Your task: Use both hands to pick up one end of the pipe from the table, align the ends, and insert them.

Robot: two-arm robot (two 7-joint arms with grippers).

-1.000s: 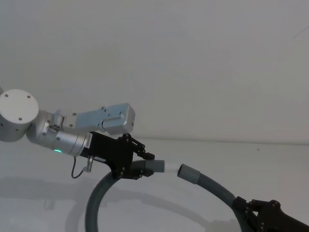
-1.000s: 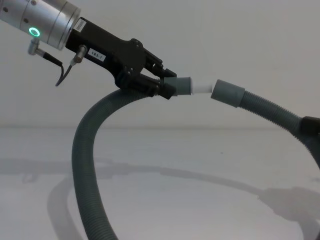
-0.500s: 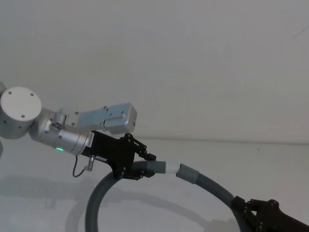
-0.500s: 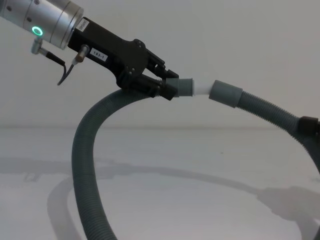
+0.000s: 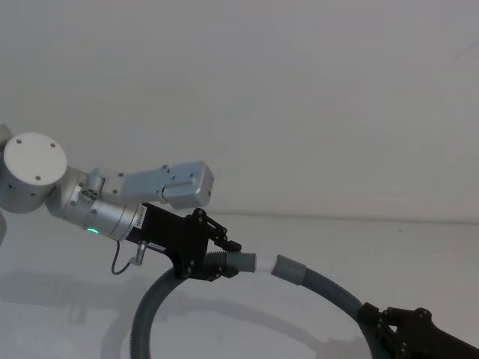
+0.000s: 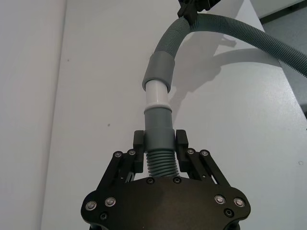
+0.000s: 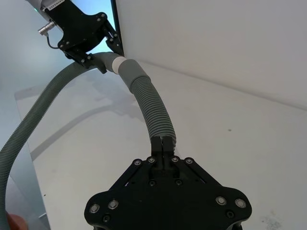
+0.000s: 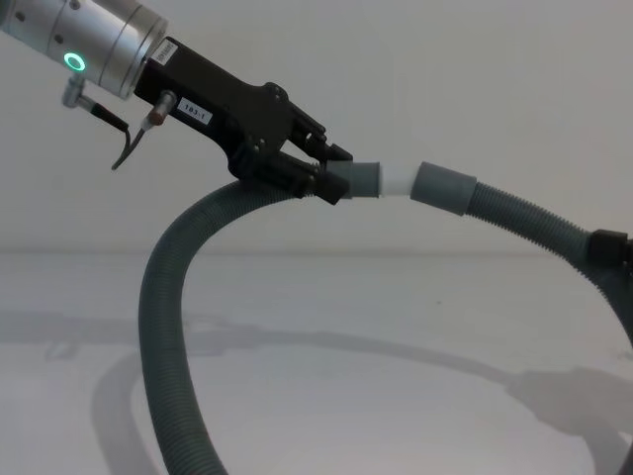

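The left black flat-fingered gripper, on its silver wrist with the green ring light, is clamped on the rear part of the long dark grey corrugated hose's smooth grey cuff with the white spigot tip — held up above the plain white table, left of centre. The right black gripper, low at the near right, is closed on the hose's ribbed body, well back from the plain hollow grey cuff. The white tip meets the hollow cuff's mouth, in line with it — most of the tip outside.

Left gripper: black screwed linkage, white label, silver wrist with green ring light, thin cable behind jaws.
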